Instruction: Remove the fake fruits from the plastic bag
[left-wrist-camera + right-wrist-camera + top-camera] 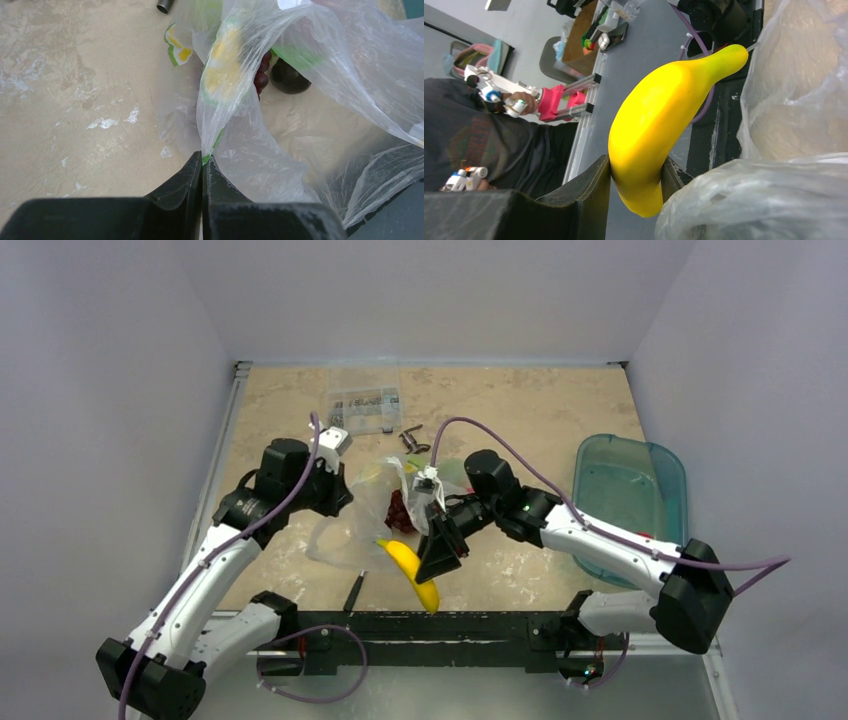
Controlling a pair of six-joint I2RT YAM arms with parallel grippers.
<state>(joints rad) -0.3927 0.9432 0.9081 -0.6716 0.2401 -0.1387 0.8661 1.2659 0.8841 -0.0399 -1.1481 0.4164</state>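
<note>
plastic bag (260,150): thin transp. film, crinkly, whitish sheen.
banana (659,125): smooth yellow plastic, satin gloss, greenish at tip.
grapes (261,75): dark red, glossy, seen thru film.
plum (290,77): dark, duller sheen.
table (75,100): beige stone-look surf., matt, mottled w/ white scuffs.
left gripper (202,167), right gripper (636,162): matt black plastic, fine-grained.
bin (630,490): teal translucent plastic, smooth.
box (362,400): clear rigid plastic.
</note>
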